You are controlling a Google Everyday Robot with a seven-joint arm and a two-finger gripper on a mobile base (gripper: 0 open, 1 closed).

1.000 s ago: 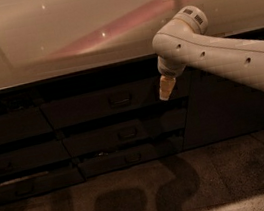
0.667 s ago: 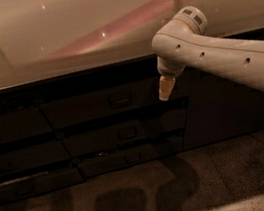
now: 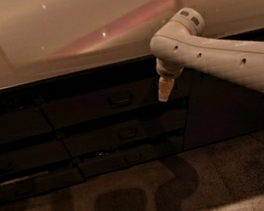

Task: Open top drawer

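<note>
The top drawer is a wide dark front just under the pale countertop, in the middle stack, with a small loop handle at its centre. Its front sits level with the fronts around it. My gripper hangs from the white arm that comes in from the right. It points down in front of the drawer's right end, to the right of the handle and apart from it. I see it edge-on as one pale tip.
Two shallower drawer fronts lie below the top one. Another drawer stack stands to the left and a plain tall cabinet door to the right. The pale countertop overhangs them all. Speckled floor carries shadows.
</note>
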